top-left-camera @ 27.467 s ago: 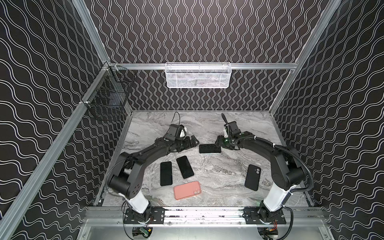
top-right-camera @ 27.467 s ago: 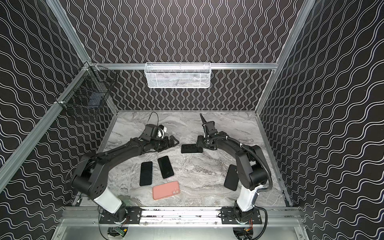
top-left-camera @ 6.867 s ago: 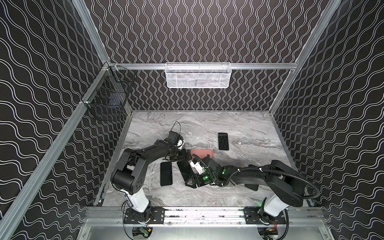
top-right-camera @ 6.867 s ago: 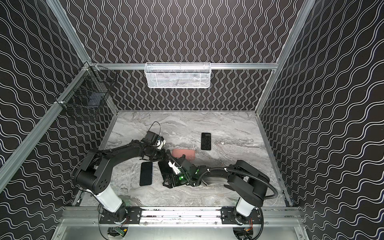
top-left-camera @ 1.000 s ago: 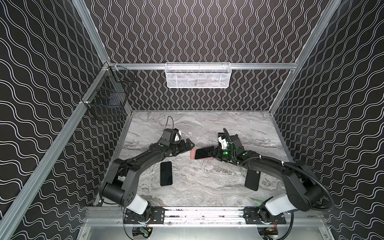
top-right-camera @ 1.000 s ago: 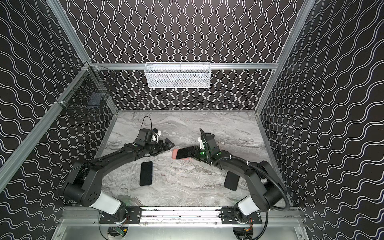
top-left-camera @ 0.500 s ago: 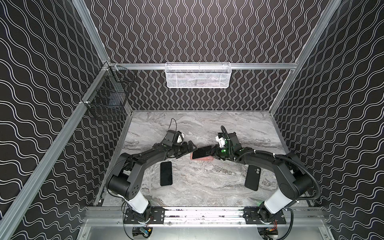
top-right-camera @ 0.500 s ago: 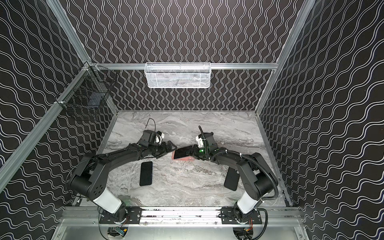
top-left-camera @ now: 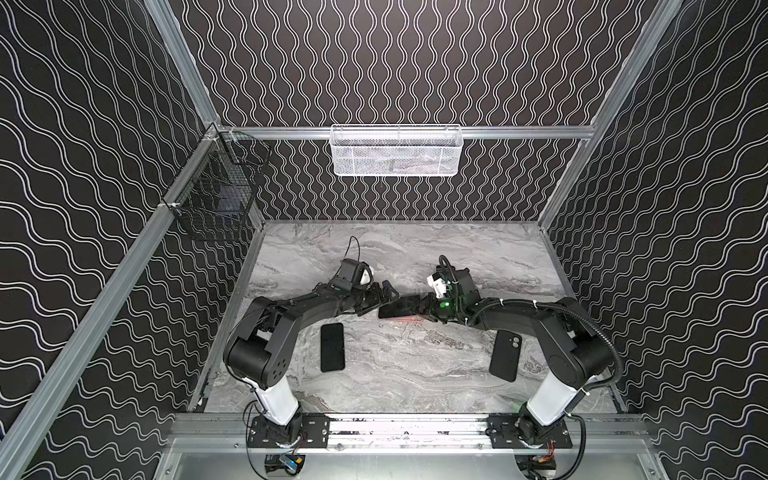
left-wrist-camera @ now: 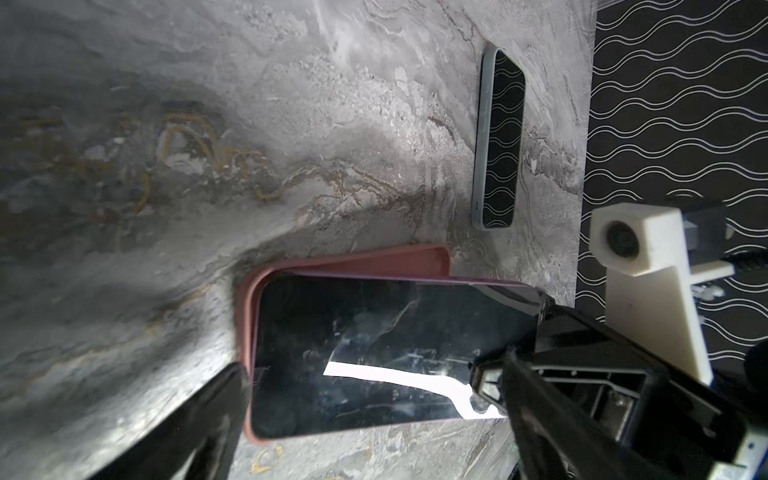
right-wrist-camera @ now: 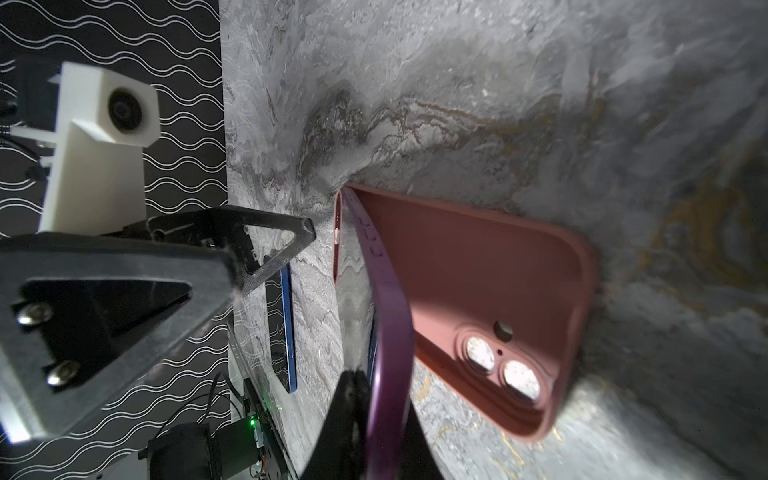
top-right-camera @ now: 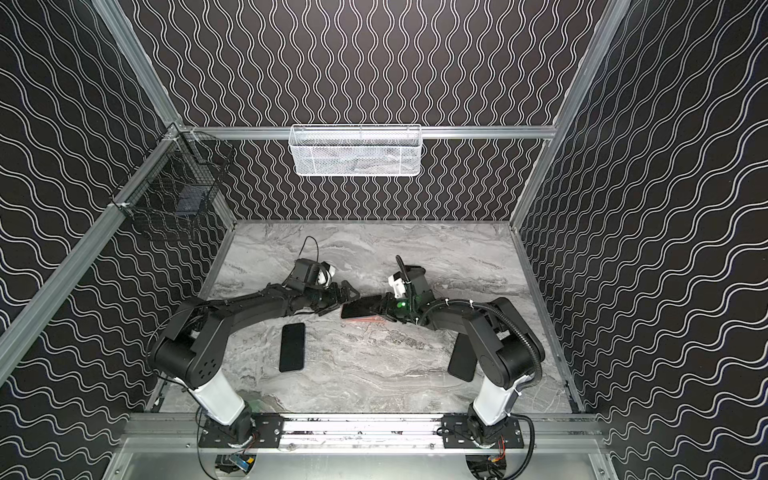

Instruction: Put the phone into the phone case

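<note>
The phone (top-left-camera: 398,309) (top-right-camera: 360,309) is dark with a purple rim and hangs tilted over the pink phone case (top-left-camera: 409,330) (top-right-camera: 371,320) in mid-table. Its far end sits in the case's end wall (right-wrist-camera: 341,216) while the near end is raised. My right gripper (right-wrist-camera: 384,415) (top-left-camera: 426,309) is shut on that raised end. The case (right-wrist-camera: 478,282) lies open side up with its camera holes showing. My left gripper (left-wrist-camera: 370,370) (top-left-camera: 380,297) stands open at the phone's (left-wrist-camera: 374,345) other end, one finger (left-wrist-camera: 208,415) beside the case's rim (left-wrist-camera: 365,259).
A spare black phone (top-left-camera: 332,347) (top-right-camera: 292,347) lies left of centre toward the front. A black case (top-left-camera: 505,355) (top-right-camera: 462,361) lies beside my right arm. Another phone (left-wrist-camera: 498,137) with a pale edge lies beyond the pink case. Two wire baskets (top-left-camera: 397,149) (top-left-camera: 216,203) hang on the walls.
The phone in my right gripper has sunk slightly toward the pink case. My left gripper has edged closer to the phone's free end, still open.
</note>
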Motion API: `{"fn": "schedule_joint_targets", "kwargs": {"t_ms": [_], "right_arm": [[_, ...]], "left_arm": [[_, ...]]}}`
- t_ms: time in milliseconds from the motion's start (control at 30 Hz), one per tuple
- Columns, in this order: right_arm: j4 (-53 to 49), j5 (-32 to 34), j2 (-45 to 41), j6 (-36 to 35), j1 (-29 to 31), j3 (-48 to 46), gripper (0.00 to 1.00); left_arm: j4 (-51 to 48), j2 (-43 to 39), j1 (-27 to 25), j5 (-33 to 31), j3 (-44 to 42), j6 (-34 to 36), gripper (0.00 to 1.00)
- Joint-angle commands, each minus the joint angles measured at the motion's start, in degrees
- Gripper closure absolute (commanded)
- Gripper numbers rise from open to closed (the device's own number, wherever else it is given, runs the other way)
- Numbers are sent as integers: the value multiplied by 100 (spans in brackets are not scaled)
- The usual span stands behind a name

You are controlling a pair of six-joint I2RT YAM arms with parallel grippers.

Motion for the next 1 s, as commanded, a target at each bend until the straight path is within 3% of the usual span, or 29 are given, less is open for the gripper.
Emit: {"fn": "schedule_joint_targets", "kwargs": {"t_ms": [0, 433, 967], "right_arm": [[-764, 387, 183, -230, 8, -22, 100], [-1015, 295, 243, -446, -30, 82, 100], [-1331, -1, 526, -594, -87, 351, 100]], "left_arm": [[252, 96, -23, -47, 94, -42, 1], [-65, -97, 5, -587, 77, -35, 1], [322, 446, 3, -493, 26, -410, 1]]}}
